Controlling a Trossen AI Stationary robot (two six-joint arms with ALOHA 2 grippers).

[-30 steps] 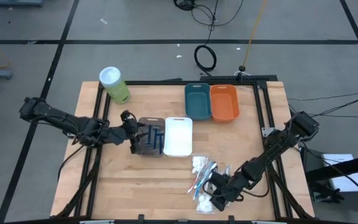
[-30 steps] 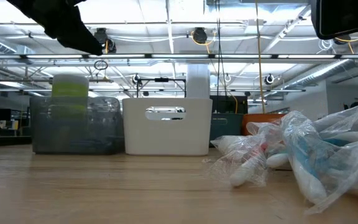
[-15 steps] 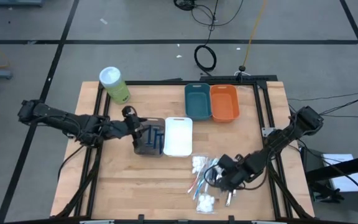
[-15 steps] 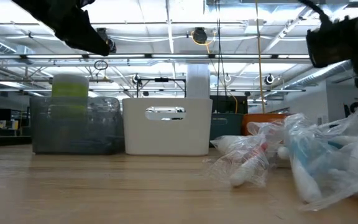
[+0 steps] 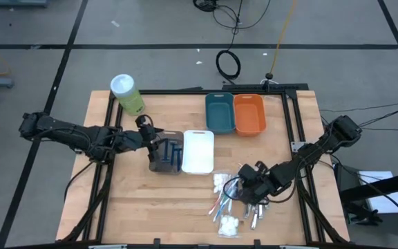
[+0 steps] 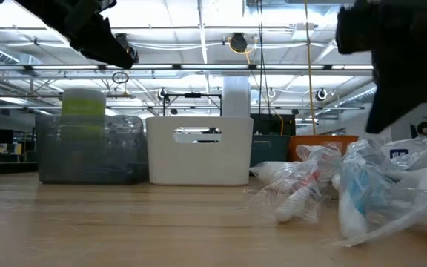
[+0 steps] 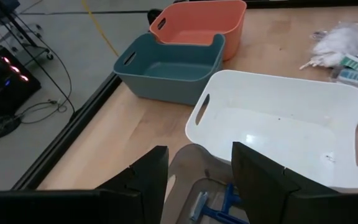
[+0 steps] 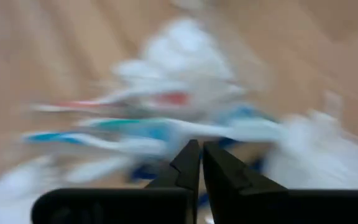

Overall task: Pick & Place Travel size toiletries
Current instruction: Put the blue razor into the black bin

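The travel size toiletries [image 5: 228, 202] lie in a heap near the table's front right. The heap holds white pads [image 5: 220, 181], thin red and blue toothbrushes [image 5: 221, 203] in clear wrap and small silvery nail clippers. Dark blue razors [image 5: 174, 153] lie in the brown bin [image 5: 159, 161]. My right gripper [image 5: 243, 187] hangs shut over the heap's right side, fingers slanting down; the blurred right wrist view shows its fingertips [image 8: 197, 150] together with nothing between them. My left gripper [image 7: 197, 171] is open above the brown bin's left end.
A white bin [image 5: 198, 151] stands right of the brown one. Teal [image 5: 220, 112] and orange [image 5: 249, 114] bins sit at the far right. A green canister with a white lid [image 5: 126, 94] stands at the far left corner. Bare wood lies at the front left.
My right gripper has gone from the heap's near right corner toward the far edge, turning at the wrist. The silvery nail clippers now show where it stood. My left gripper has swung slightly toward the far edge, over the brown bin.
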